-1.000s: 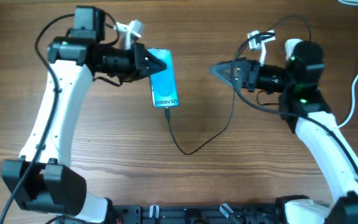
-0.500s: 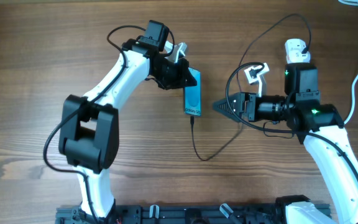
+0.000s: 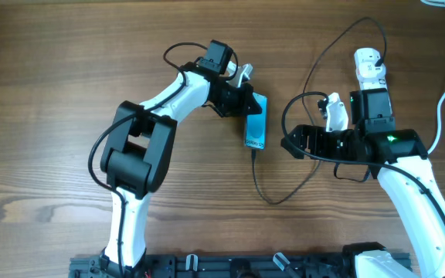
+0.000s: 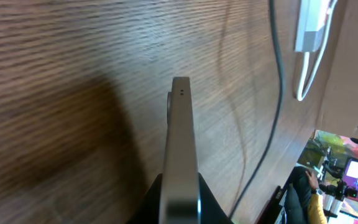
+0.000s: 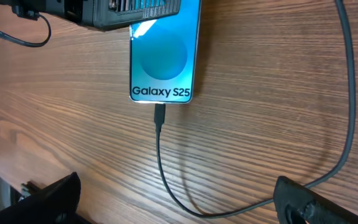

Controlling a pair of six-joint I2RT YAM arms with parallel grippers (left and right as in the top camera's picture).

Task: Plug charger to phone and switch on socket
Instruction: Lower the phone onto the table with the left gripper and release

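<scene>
The phone [image 3: 256,127] has a turquoise screen reading "Galaxy S25" [image 5: 165,62]. My left gripper [image 3: 244,104] is shut on its upper end and holds it tilted, screen turned toward the right arm. It shows edge-on between the jaws in the left wrist view [image 4: 180,124]. The charger's small connector [image 5: 160,116] sits in the phone's lower end. Its thin black cable [image 3: 273,199] loops down and back up to the right. My right gripper [image 3: 292,144] is open, and the cable [image 5: 166,180] passes between its fingers [image 5: 179,205] untouched. The socket shows at the upper right of the overhead view.
A white cable [image 3: 443,85] runs down the table's far right edge. A white object with a looped white cable [image 4: 312,25] shows at the top right of the left wrist view; I cannot tell what it is. Wooden tabletop [image 3: 45,139] lies to the left.
My left arm has carried the phone to the right and tilted it, dragging the black cable along. My right wrist has rolled and its fingers now show spread wide.
</scene>
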